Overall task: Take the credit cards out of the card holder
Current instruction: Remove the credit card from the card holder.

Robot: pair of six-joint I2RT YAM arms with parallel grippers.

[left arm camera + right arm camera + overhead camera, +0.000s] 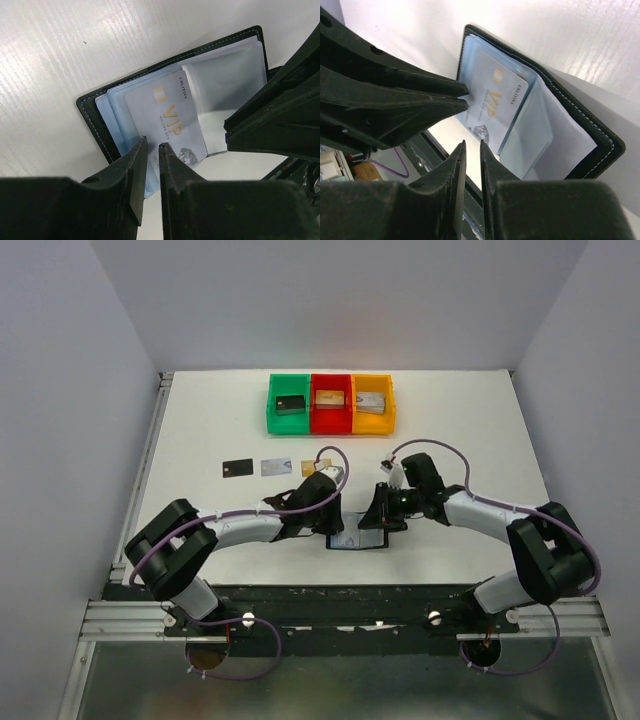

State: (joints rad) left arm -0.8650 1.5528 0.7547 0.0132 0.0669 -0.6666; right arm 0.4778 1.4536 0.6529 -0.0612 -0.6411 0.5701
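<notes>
Credit card [165, 112] of pale silver-blue plastic, lettered VIP in gold, lay below the slightly open jaws of the left gripper [152, 148], tucked inside the flat black bifold card holder [92, 112]. The right gripper [471, 146] hung at the holder's right side, jaws narrow; whether they held anything could not be told. The holder lay open on the white table [200, 440] between both grippers.

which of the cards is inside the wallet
The pale card with gold VIP lettering, in the open wallet; the black card and silver card lie on the table.
</notes>
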